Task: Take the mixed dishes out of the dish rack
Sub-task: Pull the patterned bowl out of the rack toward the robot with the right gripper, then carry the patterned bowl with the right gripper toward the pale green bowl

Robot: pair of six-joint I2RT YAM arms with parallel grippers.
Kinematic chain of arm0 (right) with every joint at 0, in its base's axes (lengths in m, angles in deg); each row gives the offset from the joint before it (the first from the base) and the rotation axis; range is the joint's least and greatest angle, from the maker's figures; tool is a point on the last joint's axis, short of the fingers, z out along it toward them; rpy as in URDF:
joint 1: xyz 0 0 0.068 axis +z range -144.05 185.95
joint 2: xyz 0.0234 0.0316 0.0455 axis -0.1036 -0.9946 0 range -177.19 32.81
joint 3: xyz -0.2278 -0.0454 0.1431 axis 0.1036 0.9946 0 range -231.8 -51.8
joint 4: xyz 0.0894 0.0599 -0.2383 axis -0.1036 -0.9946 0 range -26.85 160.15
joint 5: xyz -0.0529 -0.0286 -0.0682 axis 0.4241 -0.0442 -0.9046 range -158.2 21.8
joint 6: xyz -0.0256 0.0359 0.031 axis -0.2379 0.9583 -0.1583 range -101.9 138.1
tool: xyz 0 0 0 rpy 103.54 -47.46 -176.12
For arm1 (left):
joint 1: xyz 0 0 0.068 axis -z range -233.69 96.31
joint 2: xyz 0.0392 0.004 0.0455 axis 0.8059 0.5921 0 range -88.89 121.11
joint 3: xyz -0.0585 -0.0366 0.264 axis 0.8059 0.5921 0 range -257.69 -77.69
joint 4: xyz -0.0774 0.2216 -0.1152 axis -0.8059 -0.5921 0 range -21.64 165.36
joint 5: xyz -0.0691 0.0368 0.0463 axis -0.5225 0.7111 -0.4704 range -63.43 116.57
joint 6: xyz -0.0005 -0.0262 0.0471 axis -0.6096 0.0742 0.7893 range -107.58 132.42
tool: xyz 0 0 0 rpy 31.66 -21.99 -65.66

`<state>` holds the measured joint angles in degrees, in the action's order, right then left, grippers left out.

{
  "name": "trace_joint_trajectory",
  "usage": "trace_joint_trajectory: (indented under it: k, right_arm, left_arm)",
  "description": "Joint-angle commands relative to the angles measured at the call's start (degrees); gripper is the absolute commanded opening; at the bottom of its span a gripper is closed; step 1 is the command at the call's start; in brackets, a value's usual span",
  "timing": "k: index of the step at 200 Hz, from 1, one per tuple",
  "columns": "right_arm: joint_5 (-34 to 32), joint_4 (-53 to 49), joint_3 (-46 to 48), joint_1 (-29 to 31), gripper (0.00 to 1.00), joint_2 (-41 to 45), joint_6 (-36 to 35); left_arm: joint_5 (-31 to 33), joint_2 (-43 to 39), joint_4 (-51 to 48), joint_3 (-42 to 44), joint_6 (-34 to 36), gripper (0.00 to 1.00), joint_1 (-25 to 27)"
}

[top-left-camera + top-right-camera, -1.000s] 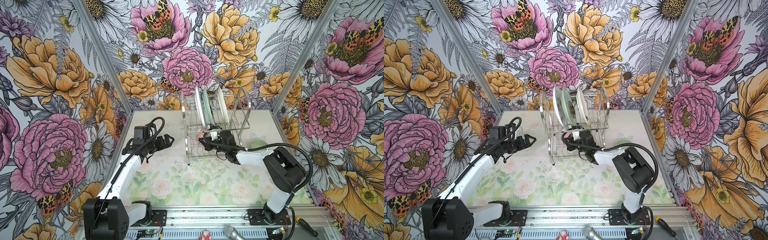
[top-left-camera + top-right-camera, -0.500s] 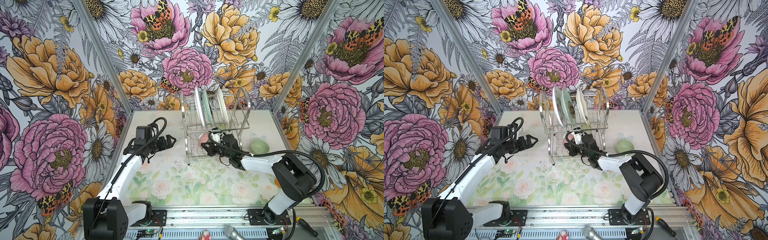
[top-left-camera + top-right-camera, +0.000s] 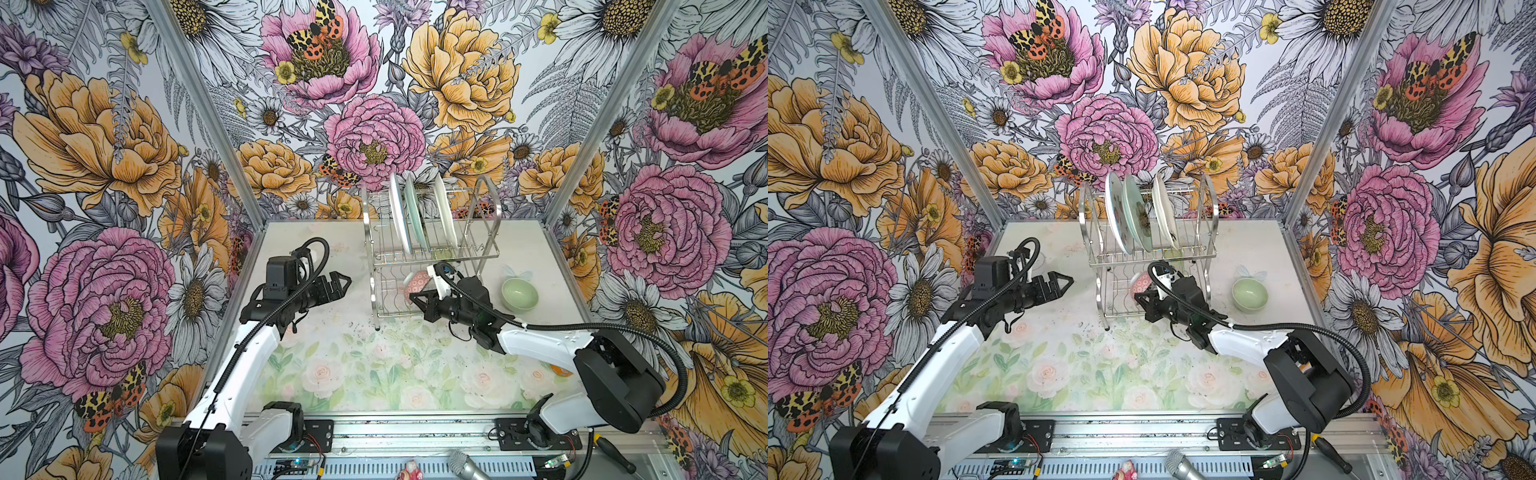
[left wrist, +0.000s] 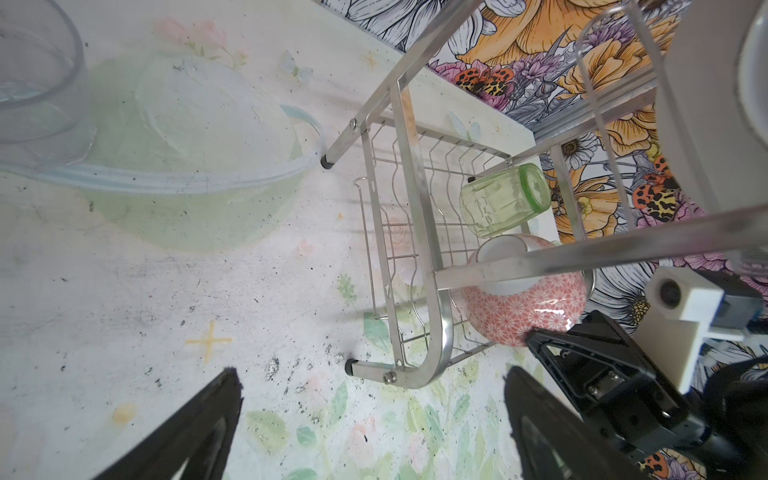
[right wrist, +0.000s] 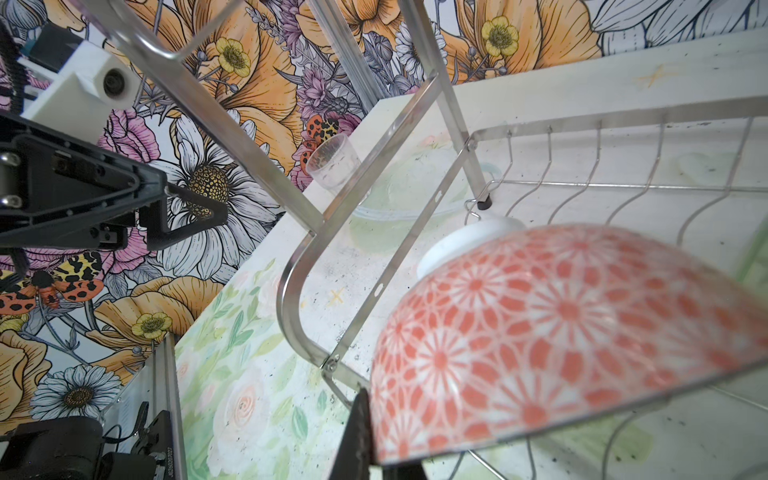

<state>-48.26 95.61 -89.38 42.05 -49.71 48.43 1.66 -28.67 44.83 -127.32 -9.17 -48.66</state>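
Removal of pink bowl (image 4: 536, 307) from rack (image 4: 419, 232): rim pinched in right gripper (image 3: 415, 297); left gripper (image 3: 343, 284) spread, idle. Next, probably withdrawal beneath bar (image 4: 540, 259) above gripper.

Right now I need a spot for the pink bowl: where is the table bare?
Widest patch: the table front, between both arms, before the dish rack. Smaller: right back corner behind the pale green bowl. Crowded: the rack's lower tier, where the right gripper holds the pink bowl; left of the rack, the left gripper and clear tumbler.
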Motion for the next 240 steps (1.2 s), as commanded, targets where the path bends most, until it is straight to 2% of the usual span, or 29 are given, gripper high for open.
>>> trace_joint_trajectory:
  k: [1,63,139,240]
  right_arm:
    - [-1.0,2.2,0.9,0.5,0.00,3.5,-1.2]
    - [-0.7,-0.5,3.6,0.6,0.00,8.9,-0.8]
    - [-4.3,-2.9,7.0,0.5,0.00,14.5,-0.6]
    - [-15.8,-13.1,11.7,-2.2,0.00,30.0,-1.1]
  left_arm:
    - [1.5,-3.2,1.2,1.0,-1.7,0.99,0.6]
    - [6.1,-11.1,1.5,3.5,-2.3,0.99,5.3]
    - [7.1,-16.8,2.0,5.6,-3.9,0.99,6.2]
    - [6.2,-15.9,2.3,4.3,-0.4,0.99,6.2]
